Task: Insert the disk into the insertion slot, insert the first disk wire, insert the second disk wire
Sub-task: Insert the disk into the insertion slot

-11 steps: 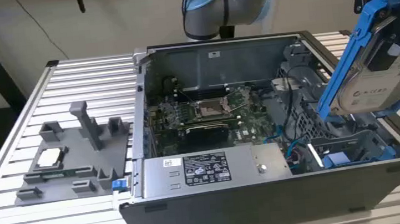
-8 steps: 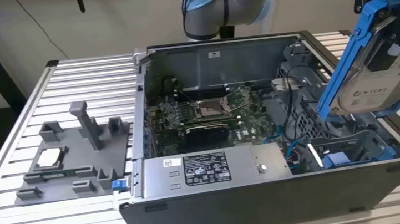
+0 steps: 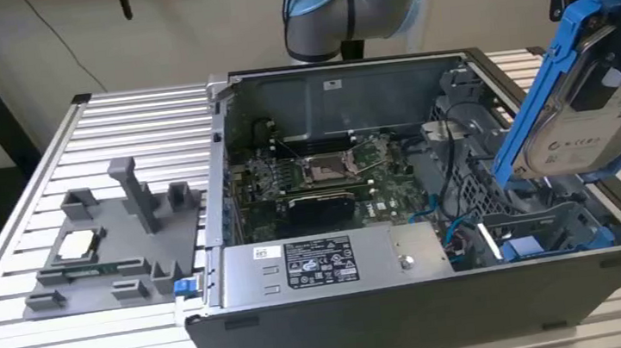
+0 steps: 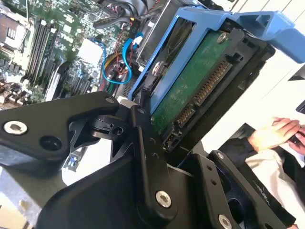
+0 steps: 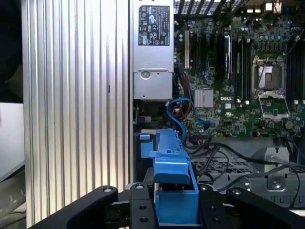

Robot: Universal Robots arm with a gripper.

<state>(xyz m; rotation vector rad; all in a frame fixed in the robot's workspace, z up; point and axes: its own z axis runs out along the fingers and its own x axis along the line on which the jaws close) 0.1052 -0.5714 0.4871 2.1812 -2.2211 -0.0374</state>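
Observation:
The disk (image 3: 578,133), silver-grey with a white label in a bright blue carrier frame, hangs tilted above the exterior view's right end of the open computer case. My gripper (image 3: 618,42) is shut on its upper part. In the second wrist view the disk's green circuit-board side (image 4: 200,88) faces the camera, with a black finger (image 4: 145,143) pressed to its edge. In the first wrist view the blue carrier (image 5: 174,188) sits between my black fingers (image 5: 136,207). The insertion slot (image 3: 548,231), a dark metal bay with blue plastic edges, lies below the disk. A blue disk wire (image 5: 180,117) loops beside the bay.
A grey labelled power-supply box (image 3: 320,264) fills the case's near side, with the motherboard (image 3: 322,173) behind it. A grey plastic fixture tray (image 3: 110,247) rests on the slatted aluminium table (image 3: 17,343). A person's hand (image 4: 279,133) shows beyond the table.

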